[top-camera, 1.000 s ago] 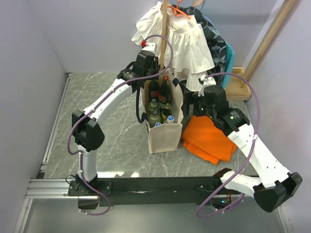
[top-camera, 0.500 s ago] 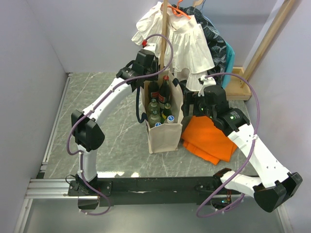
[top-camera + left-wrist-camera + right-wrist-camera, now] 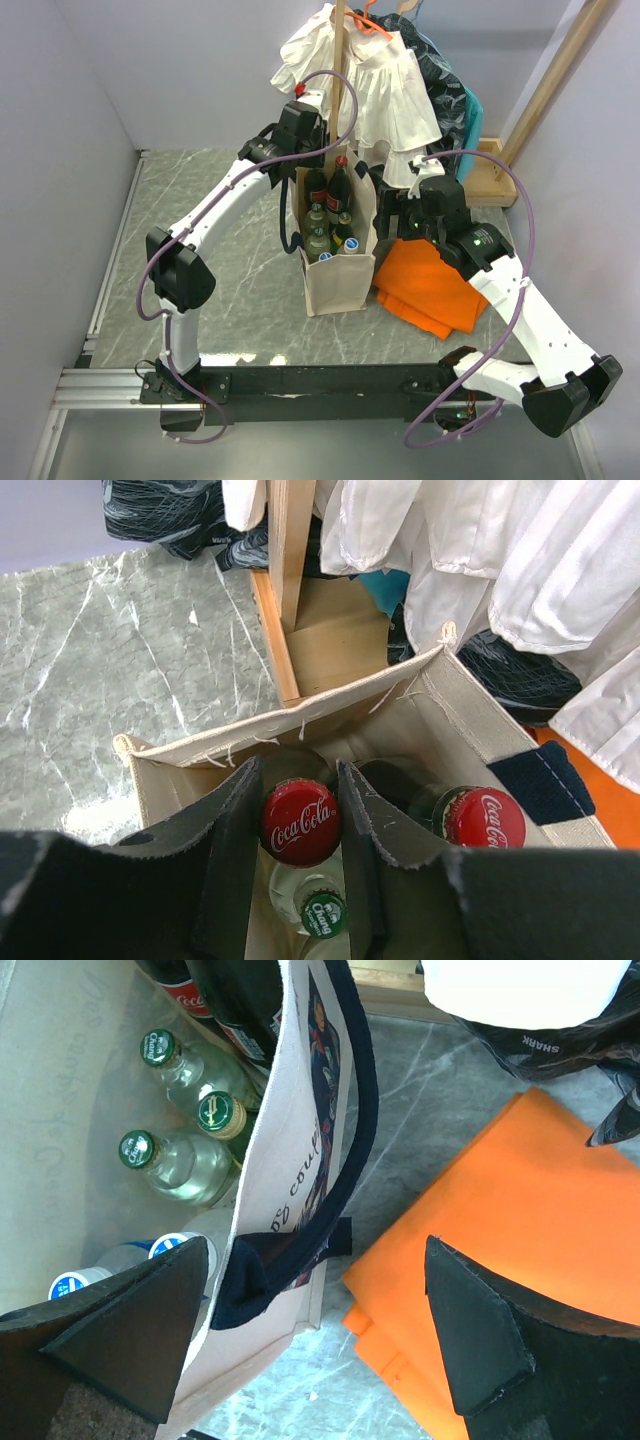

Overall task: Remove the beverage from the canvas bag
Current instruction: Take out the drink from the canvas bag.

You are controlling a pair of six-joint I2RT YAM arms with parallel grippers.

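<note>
The cream canvas bag (image 3: pixel 335 280) stands upright mid-table with several bottles inside. My left gripper (image 3: pixel 298 780) reaches into its far end from above, shut on the red Coca-Cola cap of a dark beverage bottle (image 3: pixel 300 822). In the top view that gripper (image 3: pixel 312 160) sits over the bag's back rim. A second cola bottle (image 3: pixel 485 818) stands right beside it. My right gripper (image 3: pixel 315 1245) is open and straddles the bag's right wall and navy strap (image 3: pixel 345 1160) without touching them.
Green-capped glass bottles (image 3: pixel 150 1048) and blue-capped water bottles (image 3: pixel 70 1285) fill the rest of the bag. A folded orange cloth (image 3: pixel 435 285) lies right of it. Behind the bag, white garments (image 3: pixel 380 90) hang on a wooden stand (image 3: pixel 290 540).
The left wrist has drifted very slightly to the right. The grip on the cap, the bag and the right arm look unchanged.
</note>
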